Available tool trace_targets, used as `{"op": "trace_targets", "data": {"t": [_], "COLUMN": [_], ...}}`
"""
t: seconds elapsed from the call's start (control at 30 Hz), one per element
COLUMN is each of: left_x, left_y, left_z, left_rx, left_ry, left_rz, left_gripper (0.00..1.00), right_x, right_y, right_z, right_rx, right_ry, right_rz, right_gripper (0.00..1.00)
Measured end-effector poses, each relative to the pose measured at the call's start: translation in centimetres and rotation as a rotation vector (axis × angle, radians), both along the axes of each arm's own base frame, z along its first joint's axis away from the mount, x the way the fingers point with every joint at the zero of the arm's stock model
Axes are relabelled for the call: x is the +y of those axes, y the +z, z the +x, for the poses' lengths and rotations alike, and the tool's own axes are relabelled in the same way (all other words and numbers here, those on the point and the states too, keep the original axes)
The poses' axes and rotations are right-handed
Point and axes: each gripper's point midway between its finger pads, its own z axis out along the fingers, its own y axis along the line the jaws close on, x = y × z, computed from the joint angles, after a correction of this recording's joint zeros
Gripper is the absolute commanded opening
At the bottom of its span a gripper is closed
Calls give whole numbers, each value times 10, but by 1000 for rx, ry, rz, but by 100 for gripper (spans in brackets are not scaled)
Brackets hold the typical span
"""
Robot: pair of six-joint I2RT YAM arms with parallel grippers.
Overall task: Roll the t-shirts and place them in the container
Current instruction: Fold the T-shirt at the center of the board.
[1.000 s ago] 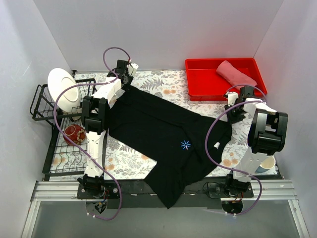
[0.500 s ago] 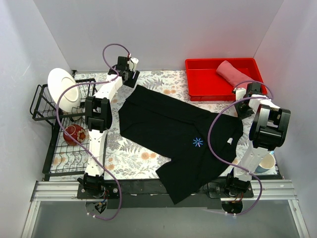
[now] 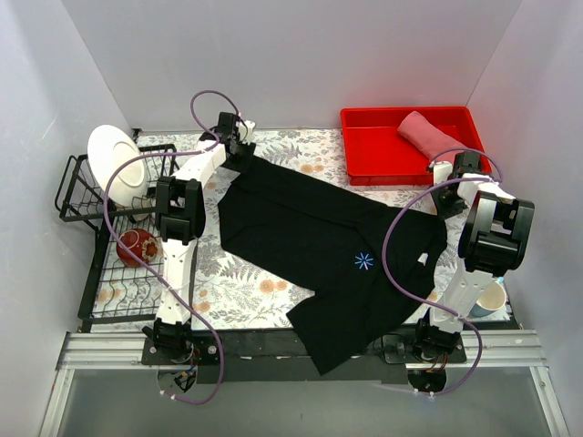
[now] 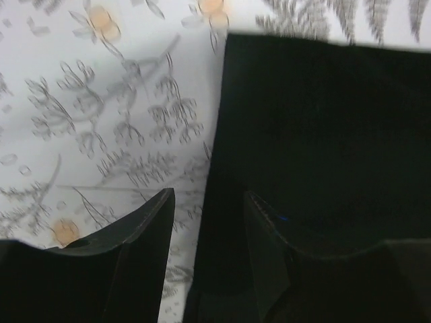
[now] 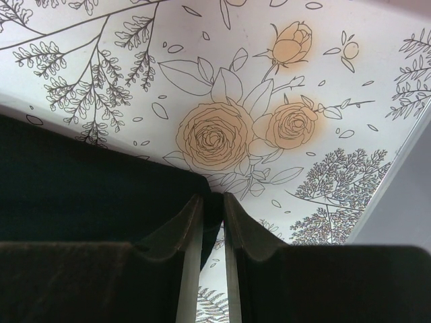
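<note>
Left arm point(image 3: 178, 228) is stretching far forward, left gripper point(image 4: 209, 195) jaws standing apart (clear gap). Right arm point(image 3: 492, 238) is bending at elbow, right gripper point(image 5: 213, 197) is pinching black t-shirt point(image 5: 81, 175) between 2 fingers.

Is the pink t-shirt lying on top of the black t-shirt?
No, the pink t-shirt lies inside the red tray, apart from the black t-shirt.

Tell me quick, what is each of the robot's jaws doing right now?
Left gripper: jaws open, edge of the black t-shirt between them.
Right gripper: shut on the black t-shirt.
</note>
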Motion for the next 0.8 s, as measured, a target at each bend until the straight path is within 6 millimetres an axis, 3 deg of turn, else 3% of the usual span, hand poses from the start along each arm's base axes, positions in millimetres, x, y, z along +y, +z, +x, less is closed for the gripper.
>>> {"op": "trace_targets", "data": {"t": [0.13,0.43,0.53,0.67,0.8], "left_x": [2,4,5,6,2], "left_y": [-8,-16,-15,-11,9], "left_z": [-21,-31,-35,-36,-29], "left_rx": [64,84,84,89,49], "left_ry": [-7,4,8,6,0], "left_rz": [0,5,19,24,13], "left_gripper": [37,25,32,42,50], "right_x": [0,-8,-11,-11,-12], "right_y": [0,0,0,3,16], "right_z": [0,6,9,11,11], "right_rx": [1,18,23,30,19], "right_ry": [2,-3,-3,-3,-18], "right_rz": [-3,-34,-41,-39,-36], "right_gripper": [25,24,25,36,46]}}
